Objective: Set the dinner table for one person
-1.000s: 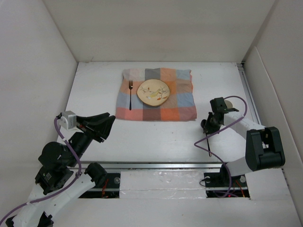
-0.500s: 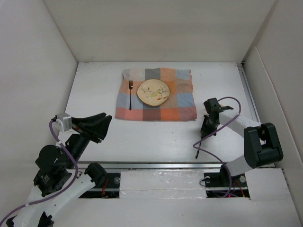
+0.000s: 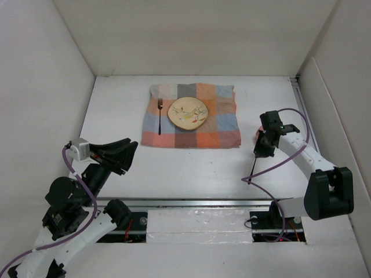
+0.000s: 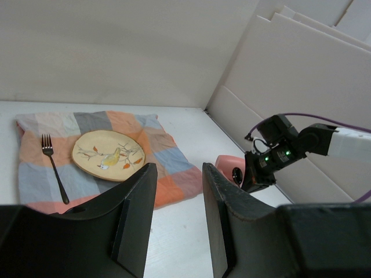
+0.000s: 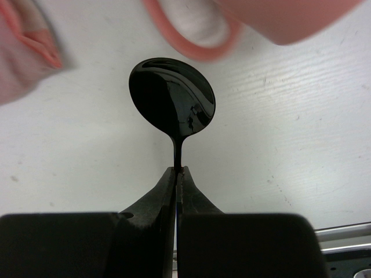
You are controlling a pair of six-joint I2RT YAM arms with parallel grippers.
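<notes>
A black spoon [image 5: 172, 97] is held by its thin handle in my right gripper [image 5: 179, 169], which is shut on it, with the bowl pointing away over the white dinner table [image 3: 191, 168]. In the top view the right gripper [image 3: 264, 148] is right of the checked cloth [image 3: 217, 130]. A pink mug [image 5: 278, 23] lies just beyond the spoon's bowl. The patterned plate [image 3: 186, 112] and a dark fork [image 3: 159, 116] rest on the cloth. My left gripper [image 3: 124, 152] hovers open at the near left with nothing between its fingers [image 4: 136, 208].
White walls enclose the table on the left, back and right. A blurred pink fabric edge [image 5: 26, 49] shows left of the spoon. A purple cable [image 3: 261, 174] loops from the right arm over the table. The right arm's gripper shows in the left wrist view beside the mug [image 4: 227, 167].
My right gripper has closed on the spoon's handle and shifted slightly right and back. The left arm has held its height and stays open.
</notes>
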